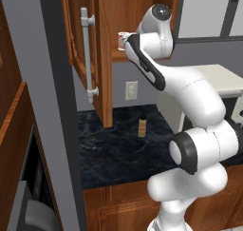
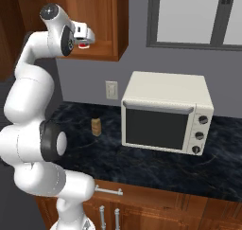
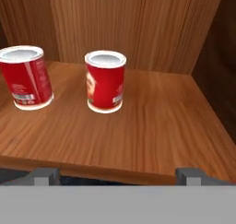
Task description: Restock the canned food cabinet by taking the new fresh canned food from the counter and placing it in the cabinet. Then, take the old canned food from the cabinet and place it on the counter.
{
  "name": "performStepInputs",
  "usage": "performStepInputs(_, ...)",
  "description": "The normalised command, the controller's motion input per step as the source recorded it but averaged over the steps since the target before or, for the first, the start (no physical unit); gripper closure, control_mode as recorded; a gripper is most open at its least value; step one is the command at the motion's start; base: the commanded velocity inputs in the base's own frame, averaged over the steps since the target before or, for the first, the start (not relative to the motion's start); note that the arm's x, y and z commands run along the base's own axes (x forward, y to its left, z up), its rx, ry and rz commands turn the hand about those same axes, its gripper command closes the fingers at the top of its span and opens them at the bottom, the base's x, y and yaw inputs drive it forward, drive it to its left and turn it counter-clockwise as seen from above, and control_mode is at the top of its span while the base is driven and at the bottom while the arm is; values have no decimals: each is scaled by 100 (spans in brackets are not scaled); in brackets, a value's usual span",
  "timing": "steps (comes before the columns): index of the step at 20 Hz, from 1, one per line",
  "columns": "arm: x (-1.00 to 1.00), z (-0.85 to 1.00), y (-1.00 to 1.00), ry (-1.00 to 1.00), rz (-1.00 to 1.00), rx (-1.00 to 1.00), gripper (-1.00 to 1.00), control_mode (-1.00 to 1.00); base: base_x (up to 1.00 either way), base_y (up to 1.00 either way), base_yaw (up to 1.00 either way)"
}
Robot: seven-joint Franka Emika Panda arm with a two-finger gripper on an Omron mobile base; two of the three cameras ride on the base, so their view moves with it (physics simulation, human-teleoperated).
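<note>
Two red cans with white rims stand upright on the wooden shelf (image 3: 156,126) of the cabinet (image 1: 102,59). In the hand view one can (image 3: 105,81) is at centre left and the other can (image 3: 25,77) is at the far left. My gripper (image 3: 117,174) is open at the shelf's front edge, short of both cans and holding nothing. Its fingertips (image 3: 44,175) stand wide apart. From the base views the gripper (image 1: 122,40) (image 2: 89,35) reaches up into the open cabinet (image 2: 111,16), and a red can (image 2: 84,46) peeks out below the hand.
The cabinet door hangs open to the left with its silver bar handle (image 1: 88,59). Below, the black counter (image 1: 118,154) (image 2: 142,163) carries a small tan bottle-like thing (image 1: 142,125) (image 2: 96,126) and a white toaster oven (image 2: 165,113). A wall outlet (image 1: 131,90) is behind.
</note>
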Motion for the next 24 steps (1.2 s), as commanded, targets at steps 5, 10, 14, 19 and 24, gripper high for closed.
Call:
performStepInputs(5, 26, -5, -1, 7, -1, 14, -100, -100, 0, 0, 0)
performStepInputs(10, 36, -8, 0, 0, 0, 8, -100, -100, 0, 0, 0)
performStepInputs(14, 28, -16, 1, -1, 0, 2, -100, -100, 0, 0, 0)
performStepInputs(19, 33, -16, 7, -5, 0, 0, -100, -100, 0, 0, 0)
performStepInputs(24, 32, -3, 6, -1, 0, 0, -100, -100, 0, 0, 0)
